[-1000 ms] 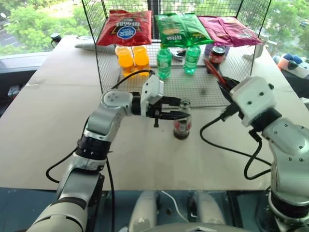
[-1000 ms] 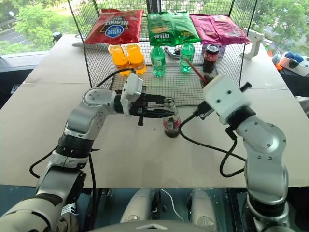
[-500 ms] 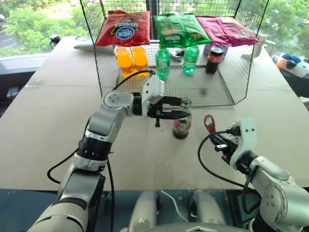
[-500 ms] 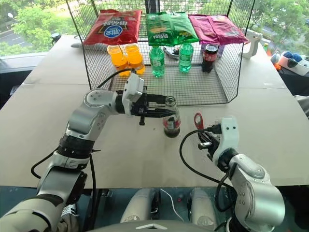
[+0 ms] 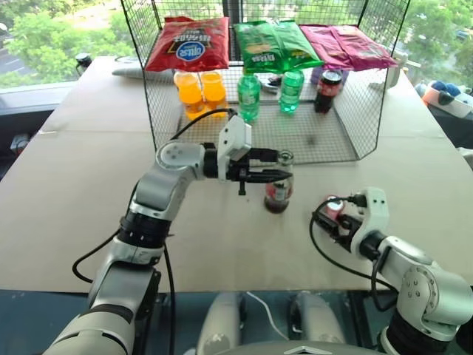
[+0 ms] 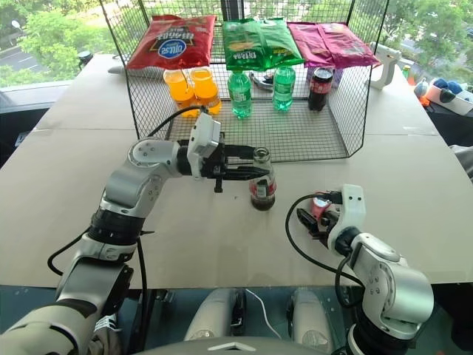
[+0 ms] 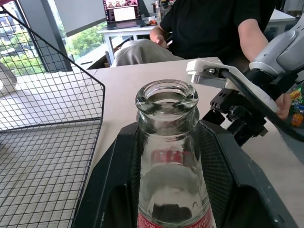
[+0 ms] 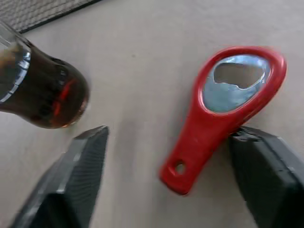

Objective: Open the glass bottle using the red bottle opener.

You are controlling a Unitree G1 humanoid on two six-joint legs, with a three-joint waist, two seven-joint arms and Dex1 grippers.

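The glass bottle (image 5: 279, 194) stands upright on the table in front of the wire rack, with dark cola low inside. Its mouth (image 7: 166, 97) is bare, with no cap on it. My left gripper (image 5: 283, 167) reaches in from the left and is shut on the bottle's neck, one finger (image 7: 111, 190) on each side. The red bottle opener (image 8: 223, 109) lies flat on the table to the right of the bottle. My right gripper (image 8: 171, 137) is low over the table and open. The opener lies between its fingers, leaning against one finger (image 8: 266, 166).
A wire rack (image 5: 340, 140) stands behind the bottle with chip bags (image 5: 273, 44) on top. Inside are orange bottles (image 5: 201, 90), green bottles (image 5: 250, 95) and a dark cola bottle (image 5: 327, 89). A person (image 7: 213, 23) sits past the table's right side. A black cable (image 5: 325, 251) loops beside my right wrist.
My right arm dropped from beside the rack down to the table and rolled over. Its gripper opened and the opener now lies on the table. The left gripper and bottle stayed still.
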